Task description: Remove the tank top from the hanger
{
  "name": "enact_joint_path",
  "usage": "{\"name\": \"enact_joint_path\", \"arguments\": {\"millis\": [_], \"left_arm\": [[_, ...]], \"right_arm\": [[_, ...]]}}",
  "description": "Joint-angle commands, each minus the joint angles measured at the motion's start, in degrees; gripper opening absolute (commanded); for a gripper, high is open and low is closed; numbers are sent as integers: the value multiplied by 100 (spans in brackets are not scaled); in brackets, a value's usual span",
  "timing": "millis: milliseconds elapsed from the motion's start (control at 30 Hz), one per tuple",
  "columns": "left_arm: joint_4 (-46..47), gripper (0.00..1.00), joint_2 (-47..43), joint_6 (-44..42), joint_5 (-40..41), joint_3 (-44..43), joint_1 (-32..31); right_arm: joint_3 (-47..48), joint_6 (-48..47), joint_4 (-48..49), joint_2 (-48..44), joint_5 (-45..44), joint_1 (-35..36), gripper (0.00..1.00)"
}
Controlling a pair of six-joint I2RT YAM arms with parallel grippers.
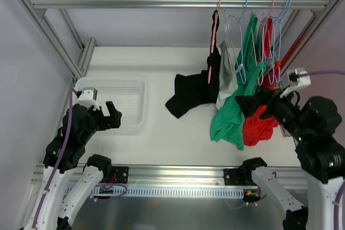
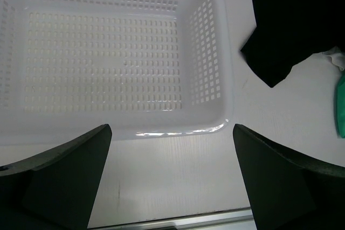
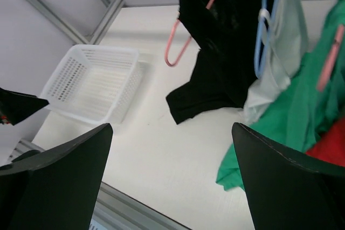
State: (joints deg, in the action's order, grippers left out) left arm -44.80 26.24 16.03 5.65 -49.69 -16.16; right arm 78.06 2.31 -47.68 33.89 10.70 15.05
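Soft and limp, the black tank top ahead of the released right tool should pinch easily at its strap beside the pink hanger.

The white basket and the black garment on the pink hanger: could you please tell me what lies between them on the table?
Nothing: the top external view shows only bare table between the white basket and the black garment.

left gripper low on the left, jaws wide apart, right gripper raised, jaws apart, holding nothing
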Motion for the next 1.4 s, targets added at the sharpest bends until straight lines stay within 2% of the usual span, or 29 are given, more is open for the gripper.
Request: {"name": "enact_joint_path", "arguments": {"millis": [0, 133, 200, 267, 433, 567, 667, 767, 800, 967, 1233, 1333, 1367], "left_arm": [[199, 99, -48, 119, 103, 56, -45], [217, 99, -14, 128, 77, 74, -45], [217, 99, 30, 137, 7, 74, -36], [226, 99, 65, 146, -3, 74, -36], [234, 99, 30, 146, -20, 91, -45], [261, 99, 74, 137, -99, 109, -36], [270, 99, 101, 128, -143, 109, -36], [305, 99, 145, 111, -222, 126, -36], [305, 99, 153, 111, -222, 135, -45], [340, 99, 136, 93, -292, 144, -45], [375, 99, 224, 58, -424, 153, -54], [375, 99, 215, 58, -442, 153, -62], [375, 99, 215, 49, -451, 153, -71]], "right_arm": [[812, 50, 154, 924, 958, 16, 100], [1744, 235, 276, 1988, 1512, 42, 100], [2106, 297, 373, 2524, 1445, 138, 99], [2616, 279, 330, 2876, 1129, 349, 99], [3565, -63, -65, 4150, -988, 841, 99], [4286, -361, -329, 5205, -1562, 1096, 94], [4717, -538, -312, 5847, -2149, 1377, 87], [4964, -617, -225, 6295, -2931, 1562, 69], [4964, -617, -189, 6358, -3281, 1589, 60], [4947, -591, -57, 6569, -4022, 1738, 37], [4885, -547, 92, 6613, -4427, 1782, 36], [4903, -538, 180, 6648, -4559, 1791, 31], [4903, -538, 180, 6657, -4559, 1782, 25]]}}
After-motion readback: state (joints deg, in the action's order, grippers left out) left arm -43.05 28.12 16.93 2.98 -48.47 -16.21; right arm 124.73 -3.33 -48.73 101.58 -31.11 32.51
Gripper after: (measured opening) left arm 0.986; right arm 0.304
